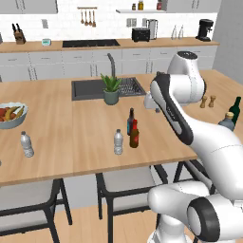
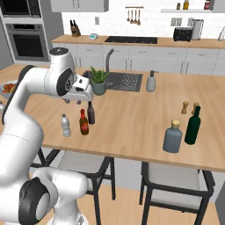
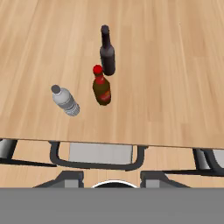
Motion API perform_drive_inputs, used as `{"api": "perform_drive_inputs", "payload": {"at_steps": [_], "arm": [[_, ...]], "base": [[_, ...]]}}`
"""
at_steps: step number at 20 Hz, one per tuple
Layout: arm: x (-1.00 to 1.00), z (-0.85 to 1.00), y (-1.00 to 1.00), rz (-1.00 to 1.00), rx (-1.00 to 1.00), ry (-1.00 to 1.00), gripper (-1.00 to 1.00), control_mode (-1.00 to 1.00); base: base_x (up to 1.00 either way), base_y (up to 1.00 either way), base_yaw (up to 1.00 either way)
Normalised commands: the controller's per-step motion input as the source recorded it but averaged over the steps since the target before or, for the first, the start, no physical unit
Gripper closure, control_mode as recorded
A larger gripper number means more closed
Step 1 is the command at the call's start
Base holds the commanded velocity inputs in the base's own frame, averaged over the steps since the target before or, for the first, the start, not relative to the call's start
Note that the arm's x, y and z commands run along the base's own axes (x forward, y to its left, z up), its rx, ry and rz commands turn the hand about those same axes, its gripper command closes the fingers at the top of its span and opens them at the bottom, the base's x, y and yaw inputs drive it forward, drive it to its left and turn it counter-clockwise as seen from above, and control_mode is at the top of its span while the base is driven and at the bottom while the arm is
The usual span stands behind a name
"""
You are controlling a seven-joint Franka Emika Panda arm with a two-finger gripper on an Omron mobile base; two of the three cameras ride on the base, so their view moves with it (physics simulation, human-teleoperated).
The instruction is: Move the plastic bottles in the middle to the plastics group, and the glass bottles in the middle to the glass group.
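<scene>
Wooden island counter [image 1: 71,137] carries everything you need, with the sink and a potted plant [image 1: 111,88] behind the work area. Three bottles stand together near the front edge: the middle plastic bottle [image 1: 118,142], the brown bottle with the red cap [image 1: 134,134] just beside it, and the near-black bottle [image 1: 130,121] right behind that one. None has been sorted yet, so you are at the very start, choosing a first pick. Your gripper [image 2: 73,100] hangs above and behind the trio with its fingers spread apart and nothing between them; the hand camera looks down on all three upright bottles. The plastics group bottle [image 1: 27,144] waits far along the counter beside the fruit bowl [image 1: 10,115], while the green wine bottle [image 2: 192,125] and the corked grey-blue bottle [image 2: 172,137] stand well apart at the opposite end, near the salt and pepper shakers [image 2: 190,107]. Next you will probably need to keep the fingers spread, drop toward one bottle, and approach it from the open side, since the two dark bottles stand close enough that a careless descent could knock one over.
</scene>
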Motion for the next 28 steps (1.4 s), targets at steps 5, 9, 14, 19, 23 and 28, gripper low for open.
{"api": "perform_drive_inputs", "payload": {"at_steps": [5,9,14,19,23,28], "arm": [[-0.02,-0.14,0.04,0.0,0.0,-0.01,-1.0,-1.0],[0.0,-0.1,-0.04,0.03,0.0,0.04,-1.0,-1.0],[0.0,-0.09,0.62,-0.1,-0.03,0.17,-1.0,-1.0],[0.0,-0.03,0.94,-0.21,-0.15,0.05,-1.0,-1.0],[0.21,-0.1,0.84,-0.21,-0.02,0.0,-1.0,-1.0],[0.04,-0.27,0.39,-0.02,0.02,-0.06,-1.0,-1.0]], "base": [[0.0,0.0,0.0],[0.0,0.0,0.0],[0.0,0.0,0.0],[0.0,0.0,0.0],[0.0,0.0,0.0],[0.0,0.0,0.0]]}}
